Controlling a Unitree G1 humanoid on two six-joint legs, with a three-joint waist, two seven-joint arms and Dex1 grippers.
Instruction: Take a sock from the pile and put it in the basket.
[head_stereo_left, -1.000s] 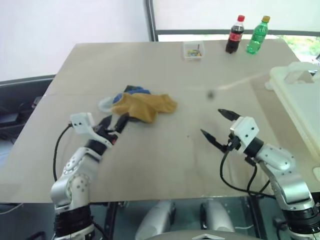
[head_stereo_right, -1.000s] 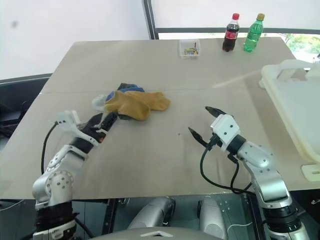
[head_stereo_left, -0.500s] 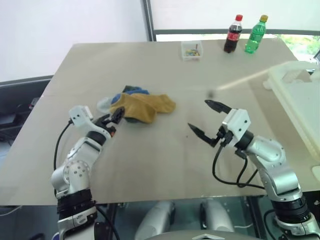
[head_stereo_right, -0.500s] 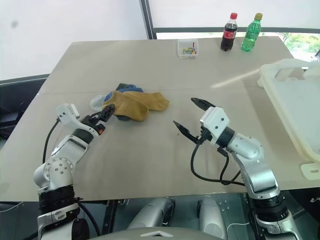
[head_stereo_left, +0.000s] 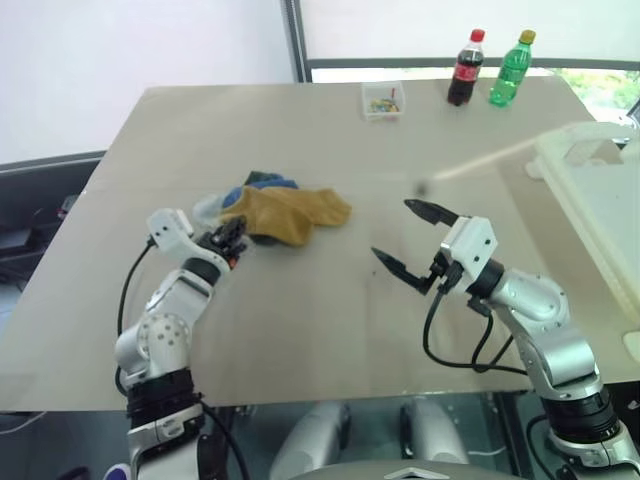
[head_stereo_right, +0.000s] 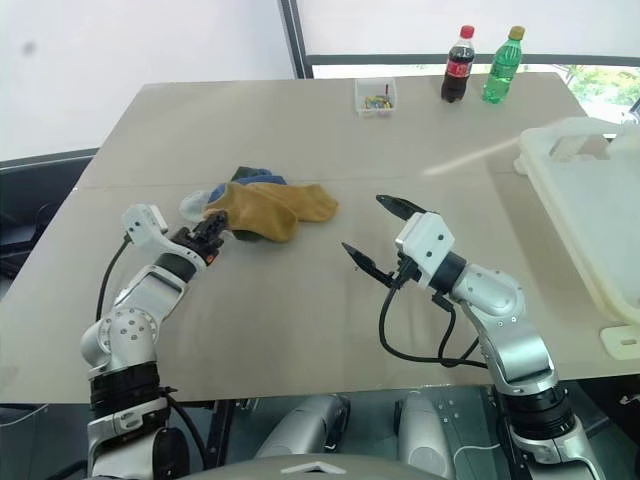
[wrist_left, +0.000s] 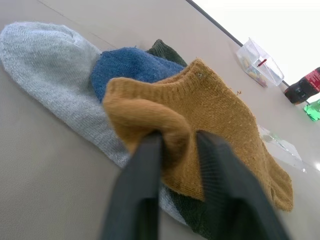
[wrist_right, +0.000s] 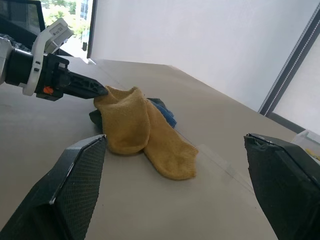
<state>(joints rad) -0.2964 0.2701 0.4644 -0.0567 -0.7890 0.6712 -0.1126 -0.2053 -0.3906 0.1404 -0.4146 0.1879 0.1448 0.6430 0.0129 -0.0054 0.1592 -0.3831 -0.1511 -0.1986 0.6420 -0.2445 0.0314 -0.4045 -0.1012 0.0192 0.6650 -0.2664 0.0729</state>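
Left gripper (wrist_left: 172, 150) jaws newly clamped on mustard sock (wrist_left: 210, 115), pile (head_stereo_left: 262, 205) half-hidden beneath.

head stereo pair looks down over the table (head_stereo_left: 300, 330); both wrist cameras closely share the pile (wrist_left: 190, 105).

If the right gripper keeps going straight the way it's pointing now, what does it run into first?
Most likely the mustard sock on top of the pile; it sits between the open right gripper's fingers in its wrist view. Bare table lies between them. The left gripper is already shut on that sock's far end.
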